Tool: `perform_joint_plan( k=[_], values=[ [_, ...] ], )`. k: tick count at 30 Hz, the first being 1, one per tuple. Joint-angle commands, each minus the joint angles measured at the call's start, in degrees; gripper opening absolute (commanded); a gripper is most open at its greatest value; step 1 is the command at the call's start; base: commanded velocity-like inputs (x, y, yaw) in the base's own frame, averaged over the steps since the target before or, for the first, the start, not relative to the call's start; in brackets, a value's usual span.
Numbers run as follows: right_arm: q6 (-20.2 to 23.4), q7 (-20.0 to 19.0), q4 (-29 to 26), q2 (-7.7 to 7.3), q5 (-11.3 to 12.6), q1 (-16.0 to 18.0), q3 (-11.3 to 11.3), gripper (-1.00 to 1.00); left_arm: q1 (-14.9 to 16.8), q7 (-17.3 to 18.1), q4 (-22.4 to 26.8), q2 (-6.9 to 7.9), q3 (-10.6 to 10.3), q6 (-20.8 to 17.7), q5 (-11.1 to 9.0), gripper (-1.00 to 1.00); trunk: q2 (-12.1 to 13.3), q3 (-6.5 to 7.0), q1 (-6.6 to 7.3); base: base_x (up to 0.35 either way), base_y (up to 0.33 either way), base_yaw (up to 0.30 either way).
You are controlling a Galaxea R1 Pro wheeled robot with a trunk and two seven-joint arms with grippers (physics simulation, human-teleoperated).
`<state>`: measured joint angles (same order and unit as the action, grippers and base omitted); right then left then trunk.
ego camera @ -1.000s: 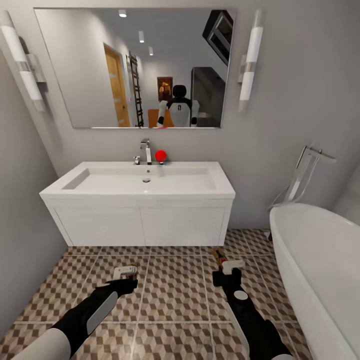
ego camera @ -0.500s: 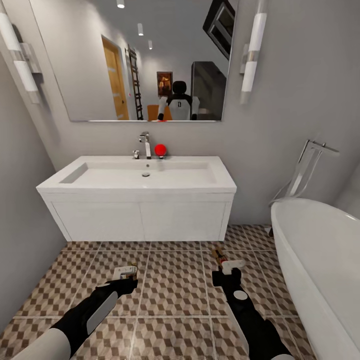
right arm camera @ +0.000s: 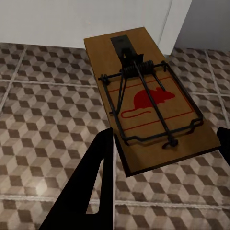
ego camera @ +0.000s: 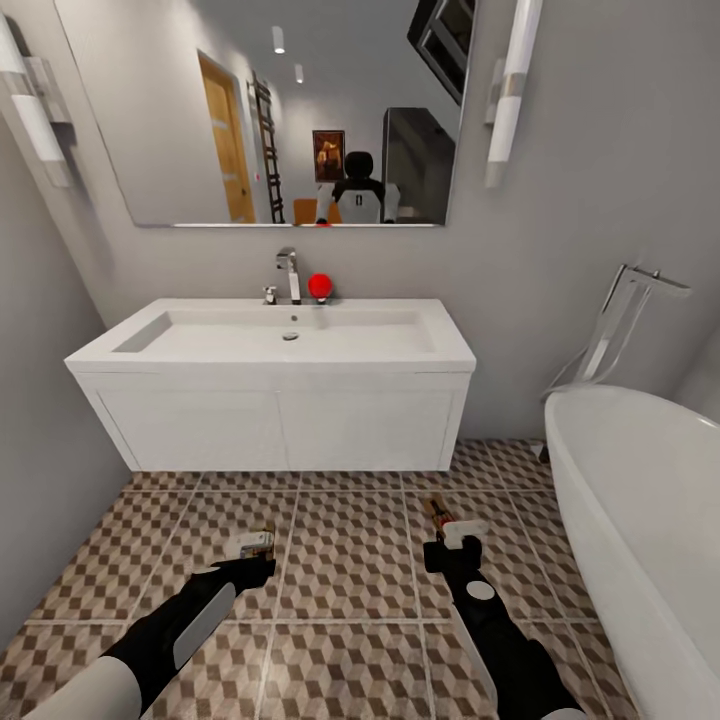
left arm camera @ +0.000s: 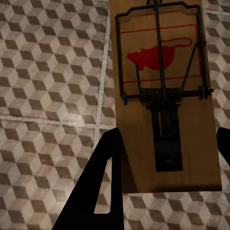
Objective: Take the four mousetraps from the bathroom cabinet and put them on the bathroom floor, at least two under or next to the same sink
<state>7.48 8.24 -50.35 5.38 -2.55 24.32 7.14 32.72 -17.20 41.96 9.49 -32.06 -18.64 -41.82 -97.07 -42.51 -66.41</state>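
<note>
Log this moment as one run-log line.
left gripper: shut on mousetrap | right gripper: shut on second mousetrap | both above bathroom floor, facing sink

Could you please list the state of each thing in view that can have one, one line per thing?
Left end effector: shut on left mousetrap, above the bathroom floor.
Right end effector: shut on right mousetrap, above the floor.
Both mousetraps: wire bars flat on the boards.
Sink: tap not running, basin dry, red ball beside the tap.
Bathtub: no water visible.
</note>
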Motion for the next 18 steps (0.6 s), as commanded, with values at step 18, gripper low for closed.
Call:
perform_joint_plan(
  k=[18],
  values=[
    [0.39,0.37,-0.10,0.16,-0.17,0.02,0.16,-1.00,0.06,-0.64,0.14,0.09,-0.46,-0.08,-0.54,-1.00,-7.26,-4.90,-3.96,0.000,0.000,0.000]
  ],
)
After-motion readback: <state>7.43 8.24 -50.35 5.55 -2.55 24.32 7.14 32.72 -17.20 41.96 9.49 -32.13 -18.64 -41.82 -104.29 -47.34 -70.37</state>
